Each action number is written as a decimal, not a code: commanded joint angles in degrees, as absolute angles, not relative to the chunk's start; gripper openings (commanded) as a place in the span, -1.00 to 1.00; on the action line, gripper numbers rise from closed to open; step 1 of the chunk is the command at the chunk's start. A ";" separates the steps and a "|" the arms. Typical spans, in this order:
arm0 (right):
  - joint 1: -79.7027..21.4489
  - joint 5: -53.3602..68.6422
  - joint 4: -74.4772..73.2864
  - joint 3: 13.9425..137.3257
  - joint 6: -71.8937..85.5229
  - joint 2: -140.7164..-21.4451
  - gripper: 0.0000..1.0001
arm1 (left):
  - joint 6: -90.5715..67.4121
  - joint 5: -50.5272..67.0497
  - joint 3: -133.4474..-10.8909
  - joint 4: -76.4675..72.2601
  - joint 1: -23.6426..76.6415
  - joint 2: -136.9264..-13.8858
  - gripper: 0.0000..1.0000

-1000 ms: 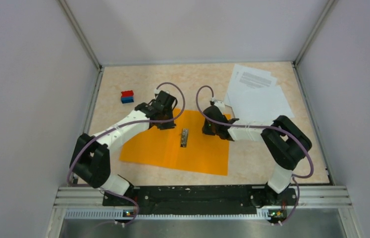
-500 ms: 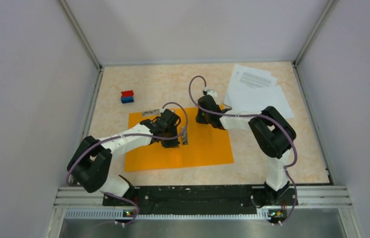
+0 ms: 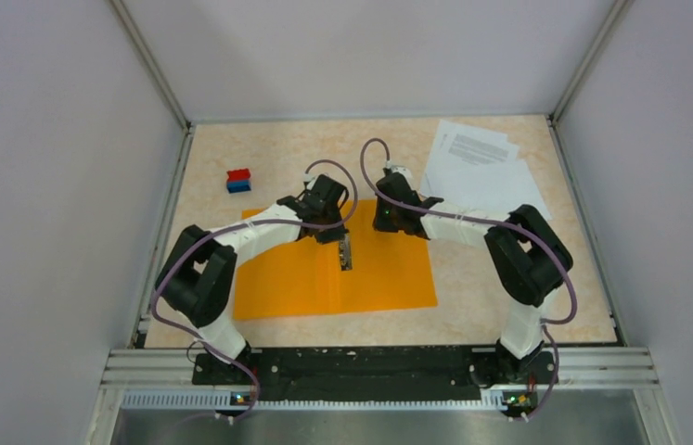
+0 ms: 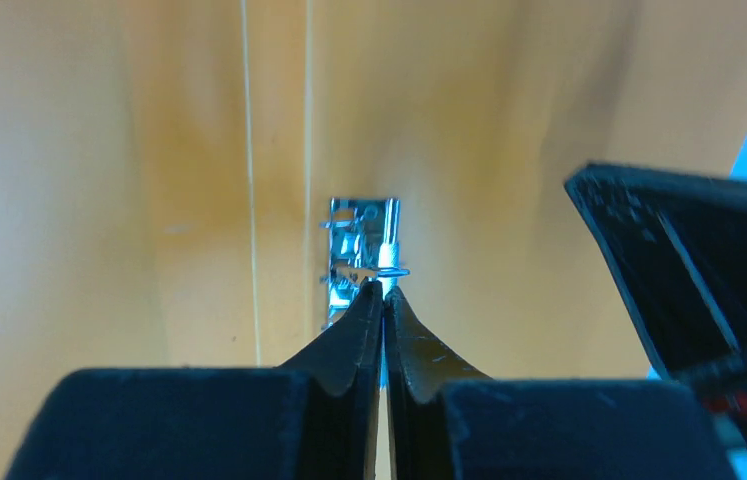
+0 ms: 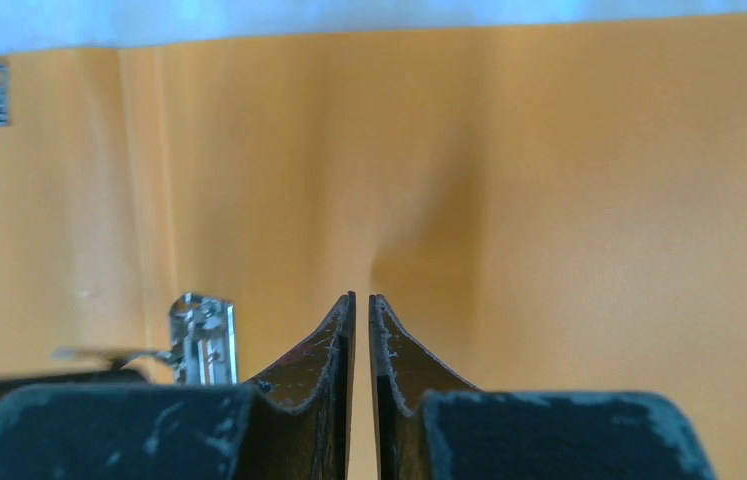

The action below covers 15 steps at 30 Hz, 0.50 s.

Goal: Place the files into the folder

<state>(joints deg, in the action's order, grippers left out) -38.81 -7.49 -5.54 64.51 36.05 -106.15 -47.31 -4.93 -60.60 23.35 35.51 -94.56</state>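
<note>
The orange folder (image 3: 379, 278) lies open and flat in the middle of the table, its metal clip (image 3: 346, 252) on the centre fold. The white files (image 3: 481, 171) lie in a loose stack at the back right, off the folder. My left gripper (image 3: 335, 234) is shut low over the clip. In the left wrist view its tips (image 4: 384, 288) meet over the clip (image 4: 361, 255). My right gripper (image 3: 384, 222) is open a crack and empty over the folder's right half (image 5: 569, 200), with the clip (image 5: 204, 340) to its left.
A small red-and-blue block (image 3: 238, 180) sits at the back left. Grey walls close in the table on three sides. In the left wrist view the right gripper's dark body (image 4: 689, 260) is close on the right.
The folder went from skewed to lying square and flat. My left gripper shifted slightly at the clip and shut. My right gripper shifted slightly back.
</note>
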 commanded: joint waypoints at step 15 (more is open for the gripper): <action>-29.10 -11.42 -13.98 58.04 37.63 -80.64 0.04 | -44.25 -2.99 -73.16 25.49 32.26 -100.70 -0.69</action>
<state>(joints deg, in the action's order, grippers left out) -33.80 -9.28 -11.88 60.58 36.23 -86.78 -46.63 -4.84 -68.03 24.86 32.47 -101.30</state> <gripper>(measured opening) 0.392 0.119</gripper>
